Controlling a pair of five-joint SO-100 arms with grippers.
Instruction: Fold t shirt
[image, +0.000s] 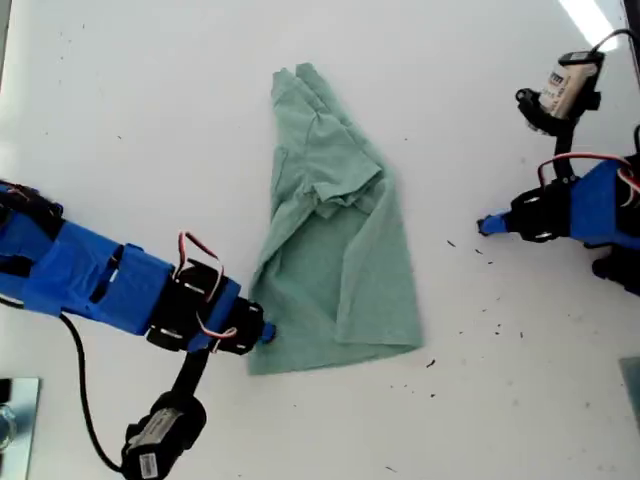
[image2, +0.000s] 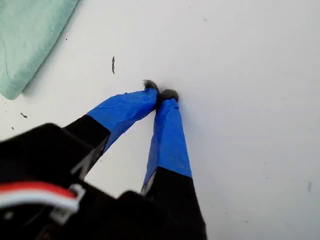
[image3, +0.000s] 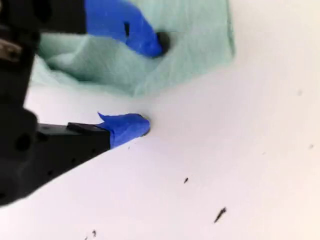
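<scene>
Two arms flank the white table. T shirt lies mid-table, folded lengthwise. My second gripper straddles its corner, jaws spread, per the wrist view. My first gripper, tips pressed together, rests on bare table, well apart.

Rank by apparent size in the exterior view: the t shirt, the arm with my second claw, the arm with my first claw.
1. t shirt
2. arm with my second claw
3. arm with my first claw, though the frame edge crops it
</scene>
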